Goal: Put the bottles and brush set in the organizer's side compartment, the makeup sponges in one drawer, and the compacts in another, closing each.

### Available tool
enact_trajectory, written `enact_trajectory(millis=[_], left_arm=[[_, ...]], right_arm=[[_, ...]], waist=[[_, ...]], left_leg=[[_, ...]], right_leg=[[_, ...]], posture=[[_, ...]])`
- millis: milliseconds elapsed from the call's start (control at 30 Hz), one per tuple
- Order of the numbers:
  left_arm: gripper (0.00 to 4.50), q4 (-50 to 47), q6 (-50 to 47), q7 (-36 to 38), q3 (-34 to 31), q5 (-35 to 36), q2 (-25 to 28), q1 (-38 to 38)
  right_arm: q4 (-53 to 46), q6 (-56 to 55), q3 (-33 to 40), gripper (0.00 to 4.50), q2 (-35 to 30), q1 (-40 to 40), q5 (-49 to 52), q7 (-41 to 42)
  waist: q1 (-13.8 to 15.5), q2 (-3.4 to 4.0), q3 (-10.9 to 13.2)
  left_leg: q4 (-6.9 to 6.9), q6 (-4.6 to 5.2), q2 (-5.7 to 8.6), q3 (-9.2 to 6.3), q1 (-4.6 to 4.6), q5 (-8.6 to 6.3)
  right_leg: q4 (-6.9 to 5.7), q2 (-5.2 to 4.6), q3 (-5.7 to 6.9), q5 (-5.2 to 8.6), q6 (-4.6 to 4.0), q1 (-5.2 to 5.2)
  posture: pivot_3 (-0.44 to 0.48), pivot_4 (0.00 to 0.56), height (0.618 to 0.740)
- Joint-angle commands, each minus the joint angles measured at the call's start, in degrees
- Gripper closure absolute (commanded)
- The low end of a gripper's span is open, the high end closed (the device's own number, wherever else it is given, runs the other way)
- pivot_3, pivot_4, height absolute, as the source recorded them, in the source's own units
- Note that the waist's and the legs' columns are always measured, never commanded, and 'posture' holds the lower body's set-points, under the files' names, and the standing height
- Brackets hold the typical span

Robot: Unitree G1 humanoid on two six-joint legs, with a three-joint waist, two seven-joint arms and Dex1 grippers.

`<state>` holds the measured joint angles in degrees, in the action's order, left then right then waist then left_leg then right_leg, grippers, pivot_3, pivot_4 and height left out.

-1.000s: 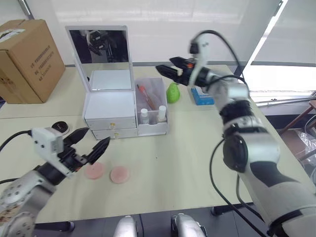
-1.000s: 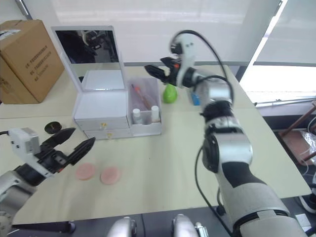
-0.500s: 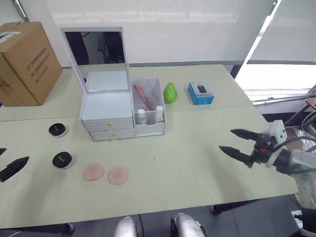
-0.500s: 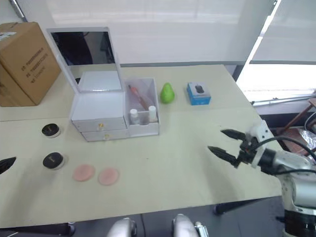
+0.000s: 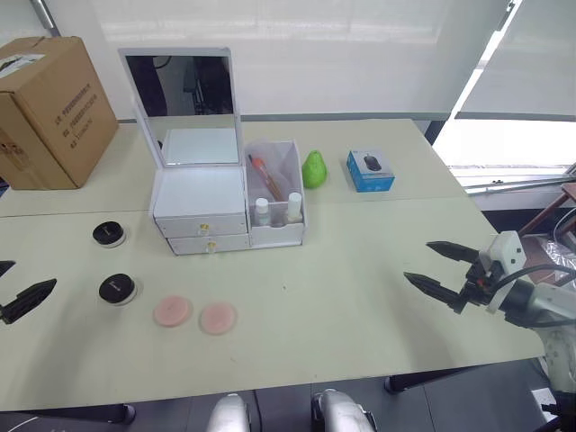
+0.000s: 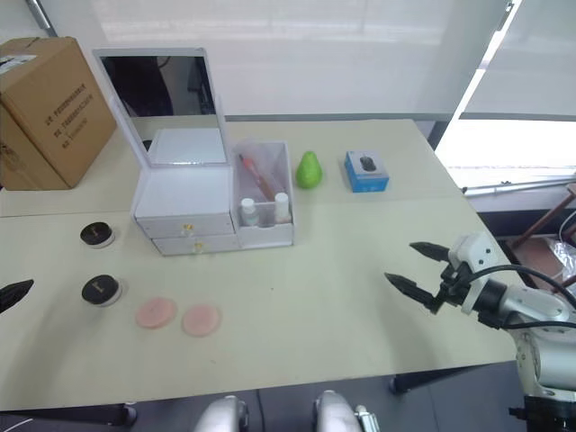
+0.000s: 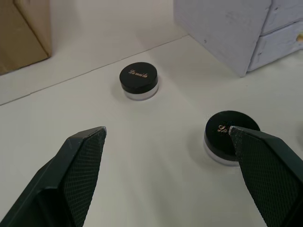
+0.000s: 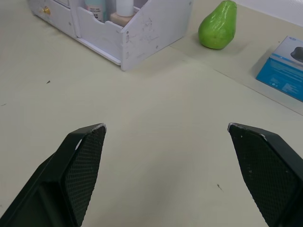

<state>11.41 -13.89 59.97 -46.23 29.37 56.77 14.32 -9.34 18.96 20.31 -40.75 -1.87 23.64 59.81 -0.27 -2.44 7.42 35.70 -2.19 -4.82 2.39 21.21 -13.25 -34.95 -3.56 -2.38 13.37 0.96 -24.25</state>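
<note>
Both tools were wide open, empty: right tool [image 5: 439,267] over bare table [image 5: 342,297], left tool [image 7: 165,135] near two compacts [image 7: 138,80]. Organizer [image 5: 202,211] drawers closed.

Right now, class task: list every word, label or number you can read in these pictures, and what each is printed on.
Compacts' black lids: gold script, too blurred to read for certain.
Cardboard box: printed lines, too small to read.
Blue box: mouse picture, no legible words.
</note>
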Motion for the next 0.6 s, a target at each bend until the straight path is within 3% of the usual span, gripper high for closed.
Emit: enact_trajectory(millis=[33,300,600], left_arm=[[0.00,-3.70,-1.26,-1.60,-2.07,0.68,-1.08,0.44],[0.00,-20.60,-7.22,-11.90,-3.49,4.60,-10.77,1.39],[0.00,-42.46,-8.15,-30.45,3.85,4.76,-29.76,2.53]], right_arm=[[-0.61,-1.50,-0.60,0.03,-0.92,-1.15,0.31,-0.69],[-3.93,2.60,-6.41,0.03,2.60,-7.04,3.40,-3.95],[-8.29,9.50,-14.41,0.03,9.20,-15.66,6.68,-9.35]], waist=[[-0.05,0.00,0.00],[-0.39,-0.19,-0.06],[0.02,-0.43,-0.22]], left_leg=[[0.00,0.00,0.00,0.01,0.00,0.00],[0.01,0.04,-0.03,-0.01,-0.01,0.02],[0.14,0.47,0.02,0.01,0.19,0.28]], right_leg=[[0.00,0.00,-0.01,0.00,0.00,0.00],[-0.05,0.07,-0.02,-0.01,0.01,0.04],[-0.09,0.10,-0.15,-0.09,0.06,0.25]], posture=[[0.000,0.150,0.722],[0.000,0.150,0.722],[0.000,0.150,0.722]])
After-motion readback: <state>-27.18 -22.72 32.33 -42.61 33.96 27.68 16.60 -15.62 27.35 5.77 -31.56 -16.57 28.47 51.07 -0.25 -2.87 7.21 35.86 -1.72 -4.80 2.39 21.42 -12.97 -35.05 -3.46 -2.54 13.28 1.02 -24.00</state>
